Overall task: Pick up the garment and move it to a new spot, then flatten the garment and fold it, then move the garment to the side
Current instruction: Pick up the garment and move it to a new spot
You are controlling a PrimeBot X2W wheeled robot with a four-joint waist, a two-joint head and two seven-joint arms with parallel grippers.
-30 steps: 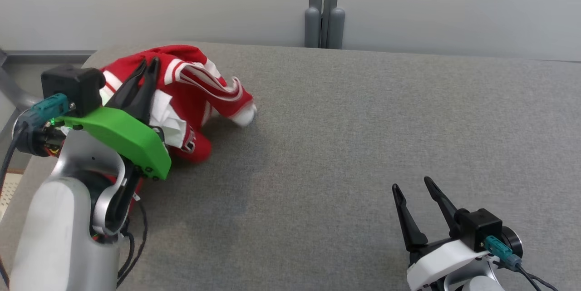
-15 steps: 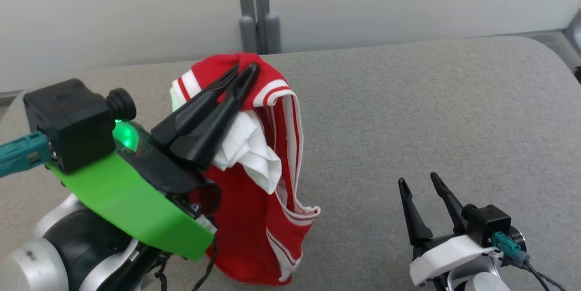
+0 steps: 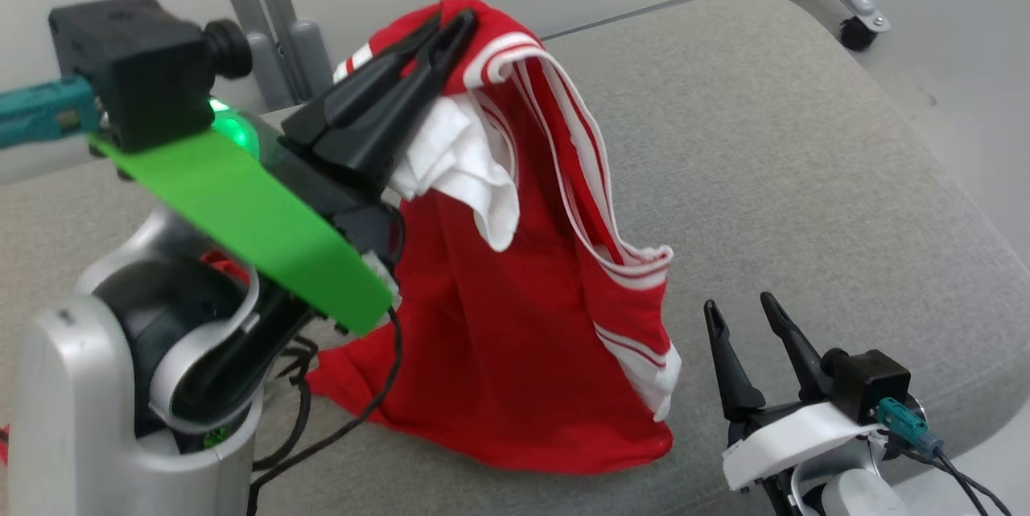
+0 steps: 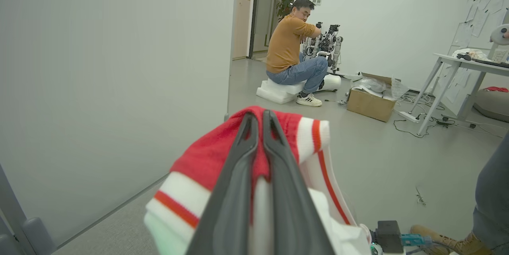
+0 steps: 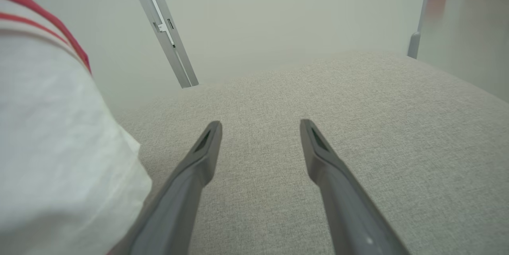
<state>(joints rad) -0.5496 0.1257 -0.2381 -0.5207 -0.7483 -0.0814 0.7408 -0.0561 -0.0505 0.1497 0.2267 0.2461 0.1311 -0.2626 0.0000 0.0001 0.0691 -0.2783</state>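
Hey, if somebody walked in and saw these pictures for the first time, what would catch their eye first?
The red and white garment stands out, pinched at its top in the shut left pincer and hanging down to the grey padded surface, left of centre in the head view. The right pincer is open and empty at lower right. In the left wrist view, a person sits far off across the room.

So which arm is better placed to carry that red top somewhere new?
Left, probably. The left gripper is shut on the garment, which hangs from it; the right gripper stands open and empty, low beside it.
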